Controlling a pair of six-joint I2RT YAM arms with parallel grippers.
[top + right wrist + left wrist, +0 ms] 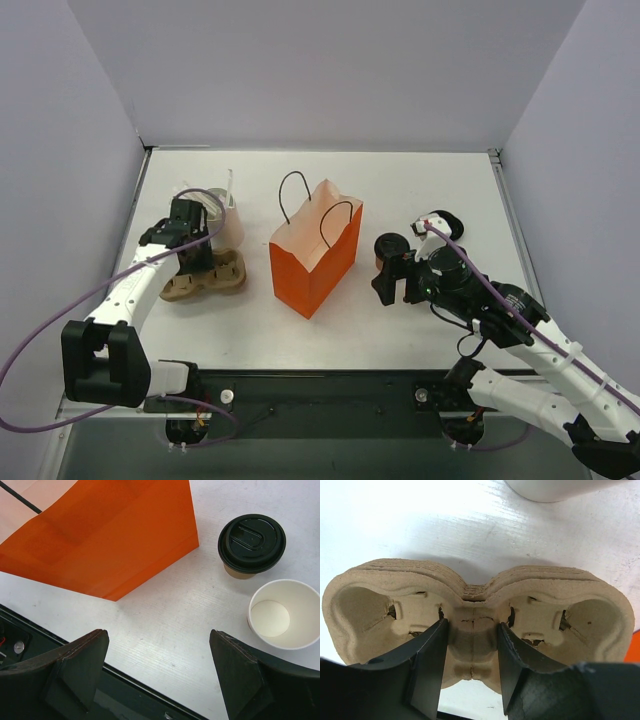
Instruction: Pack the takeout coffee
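The takeout coffee (251, 542), a small tan cup under a black lid, stands on the table right of the orange bag (315, 255), and shows from above as a black lid (392, 245). My right gripper (159, 640) hovers open over bare table near the front edge, short of the coffee and touching nothing; from above it (393, 280) sits just in front of the cup. My left gripper (472, 630) is down on a stack of brown pulp cup carriers (475, 605), its fingers (432, 650) pressed against both sides of the middle bridge.
An open, lidless white cup (285, 614) stands right beside the coffee. A white cup of stirrers (228, 215) stands just behind the carriers (205, 278). The bag stands upright with its black handles up. The table's dark front edge (30, 630) is close below my right gripper.
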